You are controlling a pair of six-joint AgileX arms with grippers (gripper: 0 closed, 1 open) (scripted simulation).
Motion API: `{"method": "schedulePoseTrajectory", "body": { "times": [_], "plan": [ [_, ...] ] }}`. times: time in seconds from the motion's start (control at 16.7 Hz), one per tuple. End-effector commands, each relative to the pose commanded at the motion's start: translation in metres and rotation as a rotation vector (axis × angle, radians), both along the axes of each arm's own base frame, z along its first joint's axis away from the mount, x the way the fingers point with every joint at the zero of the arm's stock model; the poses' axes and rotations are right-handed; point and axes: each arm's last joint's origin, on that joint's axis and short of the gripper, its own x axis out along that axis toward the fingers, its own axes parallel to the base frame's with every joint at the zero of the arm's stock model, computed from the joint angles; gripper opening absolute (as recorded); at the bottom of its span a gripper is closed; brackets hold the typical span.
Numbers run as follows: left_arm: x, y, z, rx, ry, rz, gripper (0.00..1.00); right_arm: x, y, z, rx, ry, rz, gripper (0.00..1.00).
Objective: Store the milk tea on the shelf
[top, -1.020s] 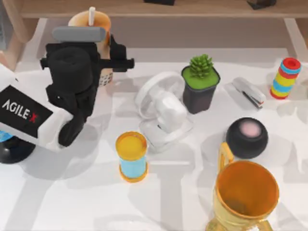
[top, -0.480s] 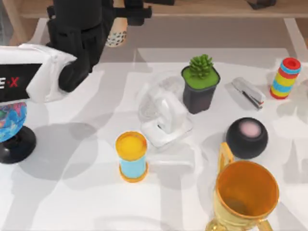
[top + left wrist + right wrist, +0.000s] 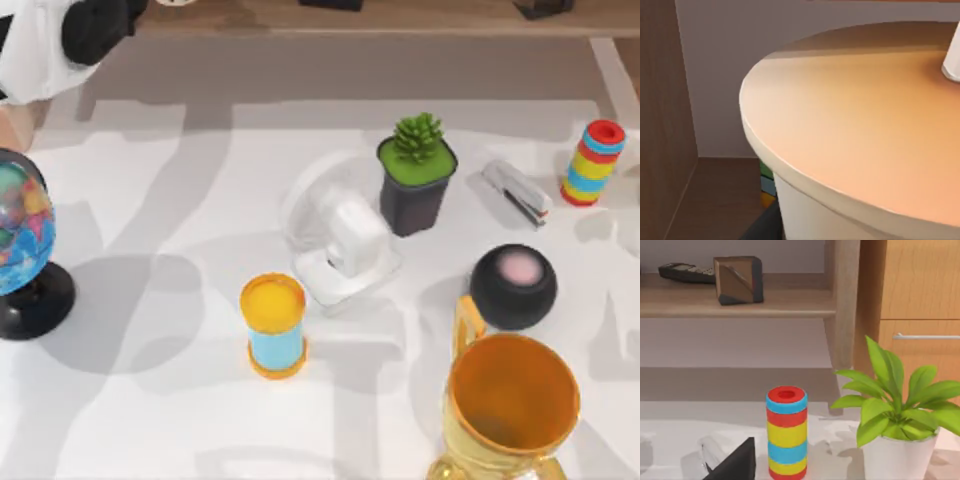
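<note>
The milk tea (image 3: 850,145) is seen close up by the left wrist camera, at the shelf (image 3: 665,120), beside its wooden side post. The left arm (image 3: 50,35) is seen at the shelf's left end; whether its fingers clamp the cup cannot be told, though that seems likely.

A white desk fan (image 3: 335,238) sits mid-table, a potted succulent (image 3: 416,175) at its two o'clock. The blue can (image 3: 273,325) stands at its seven o'clock, the globe (image 3: 27,245) at nine, the golden trophy (image 3: 507,410) at four, beside a black speaker (image 3: 514,285).
</note>
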Motion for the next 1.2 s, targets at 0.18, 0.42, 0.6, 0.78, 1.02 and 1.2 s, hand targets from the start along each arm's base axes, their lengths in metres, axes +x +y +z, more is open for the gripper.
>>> {"method": "schedulePoseTrajectory", "body": {
  "times": [0.18, 0.42, 0.6, 0.78, 1.02, 1.2],
  "plan": [
    [0.005, 0.003, 0.007, 0.008, -0.01, 0.0, 0.0, 0.0, 0.0, 0.0, 0.0, 0.0, 0.0, 1.0],
    [0.004, 0.001, 0.007, 0.009, -0.01, -0.004, 0.0, 0.0, 0.0, 0.0, 0.0, 0.0, 0.0, 1.0],
    [0.002, 0.004, 0.002, 0.046, 0.002, -0.013, 0.0, 0.0, 0.0, 0.0, 0.0, 0.0, 0.0, 1.0],
    [-0.005, 0.009, -0.005, 0.113, 0.027, -0.048, 0.0, 0.0, 0.0, 0.0, 0.0, 0.0, 0.0, 1.0],
    [-0.003, 0.01, -0.018, 0.151, 0.05, -0.09, 0.0, 0.0, 0.0, 0.0, 0.0, 0.0, 0.0, 1.0],
    [0.016, 0.006, -0.021, 0.09, 0.014, -0.061, 0.0, 0.0, 0.0, 0.0, 0.0, 0.0, 0.0, 1.0]
  ]
}}
